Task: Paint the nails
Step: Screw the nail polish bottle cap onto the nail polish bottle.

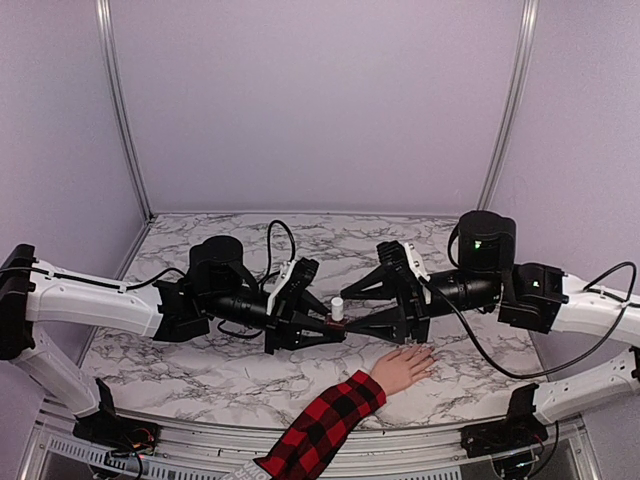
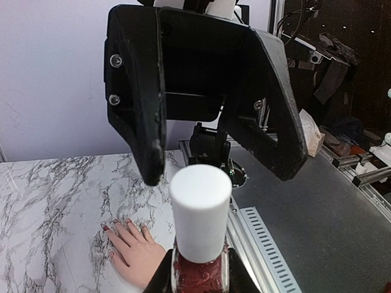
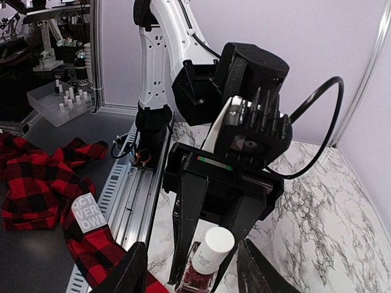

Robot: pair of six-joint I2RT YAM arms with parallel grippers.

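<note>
Marble-veined tabletop (image 1: 200, 372) carries the pale hand (image 1: 403, 368), lying flat near the front edge, with its red-and-black plaid sleeve (image 1: 325, 425) trailing off toward the near rail. The nails (image 2: 115, 222) are tiny reddish flecks at the fingertips (the left wrist view shows them best). Just beyond the hand, the polish bottle (image 1: 330, 325), dark red under an upright white cap (image 1: 337, 308), is clamped by its body in the left gripper (image 1: 335, 330), which reaches in from the left. The right gripper (image 1: 348, 313) faces it from the other side, its jaws standing apart, one on each side of the cap, with a gap showing between them and it. Plain lilac walls close off the back and sides.
</note>
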